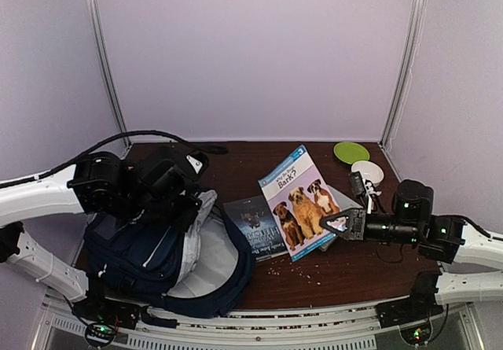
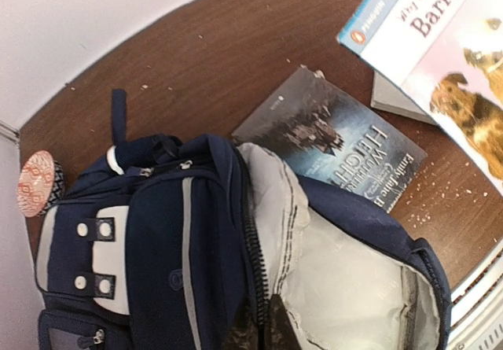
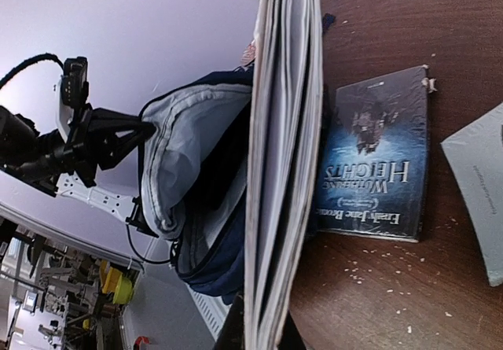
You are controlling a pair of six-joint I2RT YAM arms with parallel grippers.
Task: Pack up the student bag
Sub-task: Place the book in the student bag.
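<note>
Cloth bag (image 1: 130, 259) (dog book (image 1: 302, 200) seemingly glossy)

Grey booklet (image 2: 397, 100) mostly under dog book (image 1: 302, 200). Left hand (image 2: 259, 333) at student bag (image 2: 173, 271) lip cut by btm edge. Bits in front of dark paperback too small to ID.

The end effector (image 3: 259, 333) grips a thin book (image 3: 283, 153) edge-on, between the open student bag (image 3: 189, 153) and a dark paperback (image 3: 373, 157).

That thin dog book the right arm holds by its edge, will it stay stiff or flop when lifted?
Probably floppy: edge-on, the dog book looks thin, so pinched at one edge by the right gripper it may sag. Its smooth cover could slip. Likely light.
</note>
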